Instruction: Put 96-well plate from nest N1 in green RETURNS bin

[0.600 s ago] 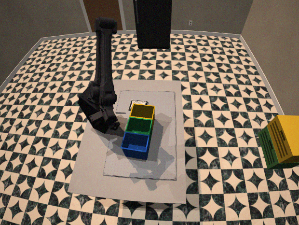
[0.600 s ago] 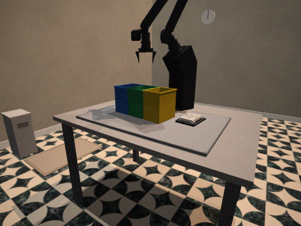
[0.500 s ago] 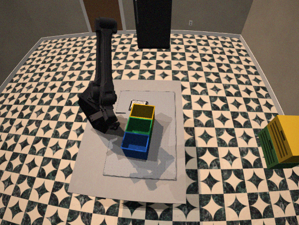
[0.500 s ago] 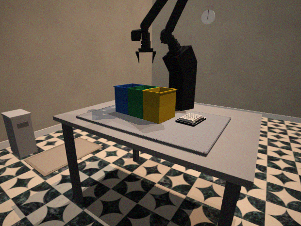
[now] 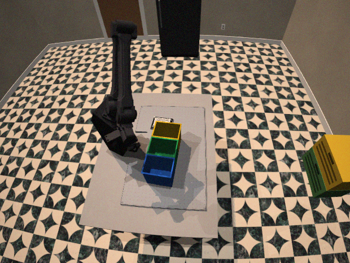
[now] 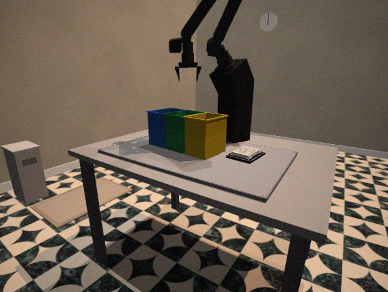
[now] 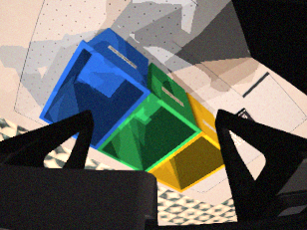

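Observation:
The white 96-well plate (image 5: 161,119) (image 6: 246,153) lies flat in its black nest N1 (image 6: 233,156) on the grey mat (image 5: 192,127) (image 6: 250,178), just behind the yellow bin. Three open bins stand upright in a touching row. They are the blue bin (image 5: 158,169) (image 6: 156,126) (image 7: 93,90), the green bin (image 5: 163,145) (image 6: 174,131) (image 7: 133,139) in the middle, and the yellow bin (image 5: 166,130) (image 6: 205,136) (image 7: 185,162). My gripper (image 6: 187,73) (image 5: 135,146) (image 7: 153,115) is open and empty. It hangs high above the bins and points down at them.
The mat lies on a grey table (image 5: 99,197) (image 6: 313,188). The arm's dark base (image 6: 234,100) stands at the table's back edge. A tall black cabinet (image 5: 178,28), a yellow-green box (image 5: 331,165), a grey box (image 6: 25,169) and a flat board (image 6: 78,200) are on the floor.

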Robot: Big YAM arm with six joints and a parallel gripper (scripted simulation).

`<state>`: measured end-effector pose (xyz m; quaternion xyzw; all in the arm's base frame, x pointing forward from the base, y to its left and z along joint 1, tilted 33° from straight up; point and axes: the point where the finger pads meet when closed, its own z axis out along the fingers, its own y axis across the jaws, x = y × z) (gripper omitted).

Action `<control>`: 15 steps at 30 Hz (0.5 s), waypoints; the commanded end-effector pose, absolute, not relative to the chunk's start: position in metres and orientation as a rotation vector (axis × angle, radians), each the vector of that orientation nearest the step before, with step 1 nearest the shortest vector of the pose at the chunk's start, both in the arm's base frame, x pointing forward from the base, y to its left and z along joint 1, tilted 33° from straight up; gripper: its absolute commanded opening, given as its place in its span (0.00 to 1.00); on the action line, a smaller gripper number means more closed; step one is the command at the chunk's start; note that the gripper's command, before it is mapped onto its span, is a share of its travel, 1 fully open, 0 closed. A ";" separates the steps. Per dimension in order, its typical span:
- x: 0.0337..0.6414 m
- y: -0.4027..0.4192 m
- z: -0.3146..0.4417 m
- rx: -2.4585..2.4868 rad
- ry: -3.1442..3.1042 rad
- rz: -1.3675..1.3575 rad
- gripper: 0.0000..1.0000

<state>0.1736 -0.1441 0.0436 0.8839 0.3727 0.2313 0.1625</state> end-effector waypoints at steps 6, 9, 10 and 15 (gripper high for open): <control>0.214 -0.138 0.051 2.371 1.379 0.580 1.00; 0.222 -0.132 0.048 2.331 1.472 0.550 1.00; 0.226 -0.129 0.046 2.312 1.512 0.536 1.00; 0.241 -0.115 0.039 2.226 1.671 0.482 1.00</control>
